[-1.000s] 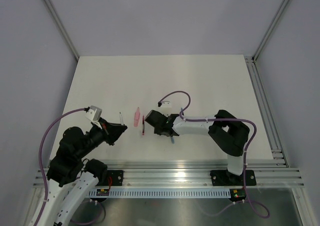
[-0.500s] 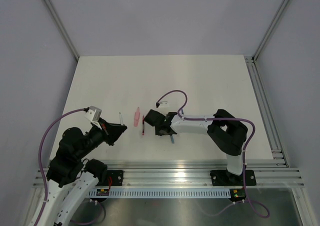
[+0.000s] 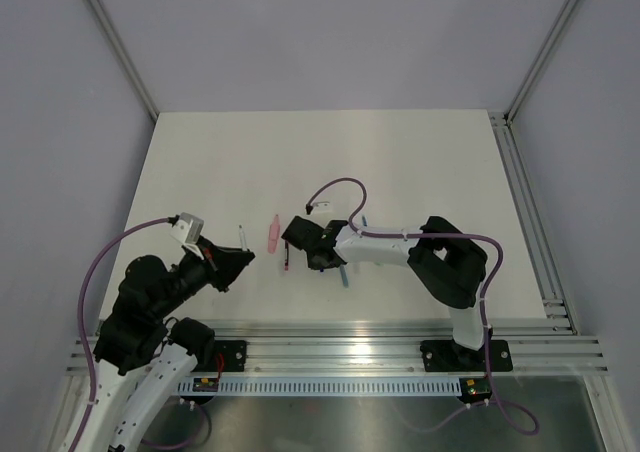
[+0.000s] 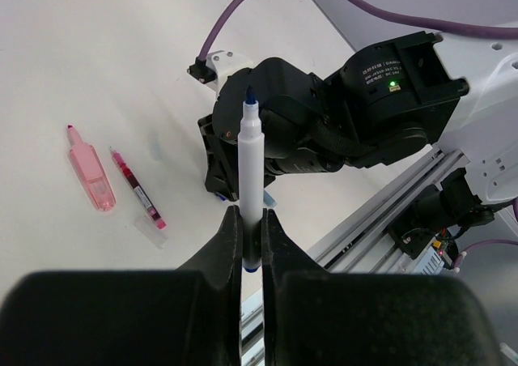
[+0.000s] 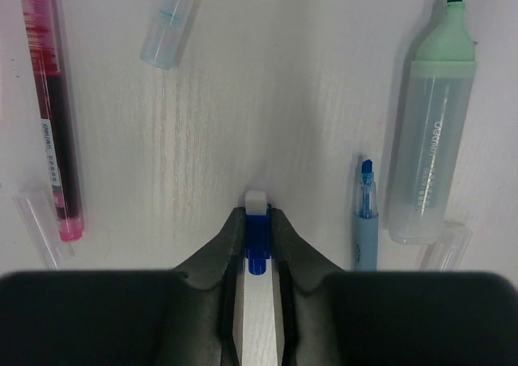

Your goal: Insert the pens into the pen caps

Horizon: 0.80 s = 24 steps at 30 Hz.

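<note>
At the near edge, the left gripper [image 4: 251,216] has its jaws pressed shut on the lower end of a white pen [image 4: 250,163]. The pen stands upright above the table [image 3: 400,152], dark blue tip pointing up.

Just past it, the right gripper [image 5: 256,220] reaches down to the tabletop. Its jaws are narrow and sit against both sides of a short blue and white cap [image 5: 256,235], whose white end pokes out beyond the fingertips.

Right of that cap in the right wrist view lies a small blue pen [image 5: 366,212]. Just beside the pen lies a fat green marker [image 5: 433,131] with its tip uncovered and pointing away. A clear cap [image 5: 445,248] lies at the marker's near end.

On the left lies a red pen [image 5: 53,107], lengthwise, with another clear cap [image 5: 32,220] by its near end. Farther off, near the top of that view, a pale blue cap [image 5: 170,26] lies tilted, apart from everything else.

In the left wrist view, a pink marker [image 4: 89,178] lies on the far side of the red pen, roughly parallel to it and not touching.
</note>
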Each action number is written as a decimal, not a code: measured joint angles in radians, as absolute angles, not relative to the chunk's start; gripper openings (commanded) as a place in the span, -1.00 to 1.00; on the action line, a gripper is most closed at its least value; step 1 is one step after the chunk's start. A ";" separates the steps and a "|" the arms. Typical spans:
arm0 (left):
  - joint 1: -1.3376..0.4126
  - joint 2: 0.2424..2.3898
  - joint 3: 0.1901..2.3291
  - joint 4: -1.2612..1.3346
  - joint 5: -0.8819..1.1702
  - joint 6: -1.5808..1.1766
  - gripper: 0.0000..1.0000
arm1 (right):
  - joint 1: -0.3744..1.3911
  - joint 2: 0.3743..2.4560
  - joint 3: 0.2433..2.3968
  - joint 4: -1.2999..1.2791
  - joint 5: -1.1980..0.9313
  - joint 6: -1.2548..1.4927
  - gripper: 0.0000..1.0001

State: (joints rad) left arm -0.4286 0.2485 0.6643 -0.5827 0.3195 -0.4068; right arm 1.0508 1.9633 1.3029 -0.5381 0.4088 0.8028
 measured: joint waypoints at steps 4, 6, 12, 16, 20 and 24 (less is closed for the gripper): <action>-0.429 0.249 0.664 -0.582 0.322 -0.407 -1.00 | 1.051 1.964 1.304 -0.540 0.407 0.799 -0.91; -0.429 0.249 0.664 -0.582 0.322 -0.407 -1.00 | 1.051 1.961 1.303 -0.538 0.406 0.799 -1.00; -0.429 0.265 0.664 -0.581 0.331 -0.407 -1.00 | 1.051 1.856 1.204 -0.482 0.398 0.786 -1.00; -0.428 0.319 0.662 -0.537 0.380 -0.439 -1.00 | 1.051 1.641 1.087 -0.384 0.398 0.755 -1.00; -0.428 0.418 0.664 -0.431 0.462 -0.487 -1.00 | 1.051 1.365 0.984 -0.234 0.398 0.719 -1.00; -0.429 0.545 0.682 -0.320 0.560 -0.549 -1.00 | 1.052 1.127 0.883 -0.094 0.400 0.685 -1.00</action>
